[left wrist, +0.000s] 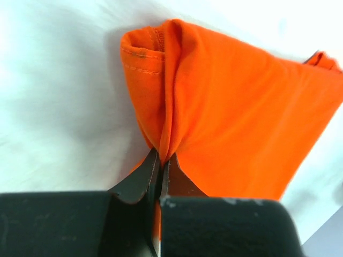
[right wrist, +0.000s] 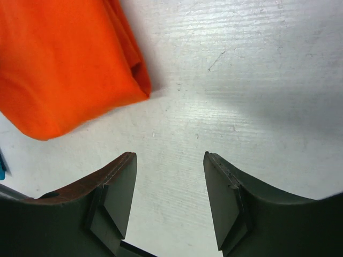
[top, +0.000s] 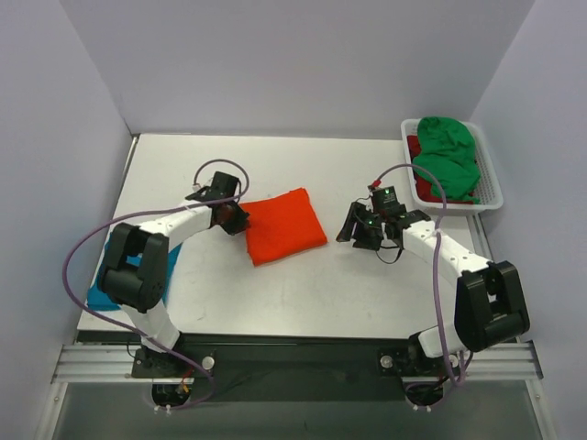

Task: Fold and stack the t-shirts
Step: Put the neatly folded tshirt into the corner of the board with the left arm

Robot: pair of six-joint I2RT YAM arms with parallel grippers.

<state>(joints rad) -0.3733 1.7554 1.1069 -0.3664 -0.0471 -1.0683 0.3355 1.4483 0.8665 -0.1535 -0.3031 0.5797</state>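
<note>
A folded bright orange t-shirt [top: 285,226] lies in the middle of the table [top: 303,284]. My left gripper [top: 238,220] is at its left edge, shut on a pinched fold of the orange t-shirt [left wrist: 225,107], whose cloth bunches up between the fingertips. My right gripper [top: 353,229] hovers to the right of the shirt, open and holding nothing; the orange t-shirt [right wrist: 64,64] lies ahead of it to the left. A teal blue t-shirt [top: 108,291] lies at the table's left edge, partly under the left arm. A green t-shirt [top: 449,160] lies in the basket over a dark red one [top: 422,188].
The white slatted basket [top: 492,183] stands at the back right corner. Purple cables loop above both arms. Grey walls close off the back and both sides of the table.
</note>
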